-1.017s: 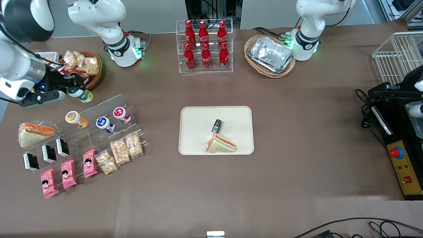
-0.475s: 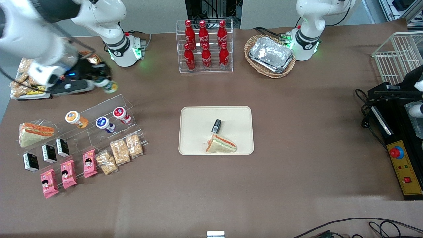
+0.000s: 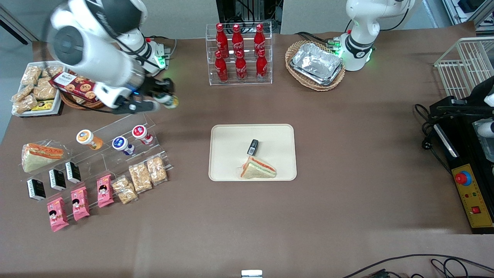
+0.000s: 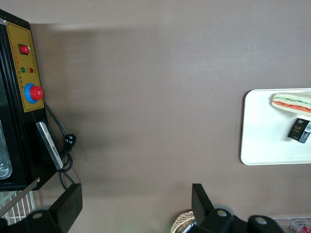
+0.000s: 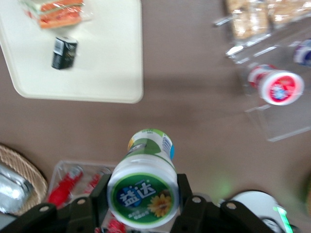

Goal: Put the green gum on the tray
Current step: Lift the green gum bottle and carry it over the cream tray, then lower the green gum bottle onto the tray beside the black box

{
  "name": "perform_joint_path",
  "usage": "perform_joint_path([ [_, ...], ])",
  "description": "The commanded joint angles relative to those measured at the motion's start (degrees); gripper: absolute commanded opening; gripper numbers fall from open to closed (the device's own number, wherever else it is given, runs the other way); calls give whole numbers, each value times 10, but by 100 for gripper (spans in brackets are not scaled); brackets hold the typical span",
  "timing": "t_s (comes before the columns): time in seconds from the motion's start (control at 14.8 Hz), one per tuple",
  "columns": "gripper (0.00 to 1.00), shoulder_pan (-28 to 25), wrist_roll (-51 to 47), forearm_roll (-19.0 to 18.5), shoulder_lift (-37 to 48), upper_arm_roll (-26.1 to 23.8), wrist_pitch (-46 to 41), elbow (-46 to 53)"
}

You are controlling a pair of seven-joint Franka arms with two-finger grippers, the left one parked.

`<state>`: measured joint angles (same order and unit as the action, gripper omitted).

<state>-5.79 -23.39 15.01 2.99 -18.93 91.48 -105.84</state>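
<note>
Gripper: the gripper is hanging in the air above the brown table, with its fingers pinching the green gum by the lid end.
Green gum: it is being carried lying sideways, body pointing toward the parked arm's end of the table; in the wrist view the green gum is showing its round green-and-white lid between the two dark fingers.
Place of the gum: it is sitting off the tray, farther from the front camera than the tray and toward the working arm's end, above bare table just past the clear stepped shelf.
Tray: it is lying flat in the middle of the table, holding a wrapped sandwich and a small black box, the two close together.
Shelf: an orange-lidded bottle, a blue-lidded bottle and a red-lidded bottle are lying in a row on it.
Other things: a rack of red cola bottles and a wicker basket with foil trays are standing farther from the camera than the tray.
</note>
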Motion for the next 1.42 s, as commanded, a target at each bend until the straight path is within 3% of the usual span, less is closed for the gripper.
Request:
perform_joint_path([
  [0.0,29,2,-84,6,-66,-70,70,20],
  [0.47,29,-53,-118,-18,-152,-71,182,11],
  [0.61,29,-76,-150,-57,-182,-70,220,11],
  [0.81,29,-112,-187,-84,-227,-61,265,11],
  [0.95,29,-120,-217,-138,-270,-56,302,11],
  [1.36,29,-128,-221,-159,-322,-55,374,-2],
])
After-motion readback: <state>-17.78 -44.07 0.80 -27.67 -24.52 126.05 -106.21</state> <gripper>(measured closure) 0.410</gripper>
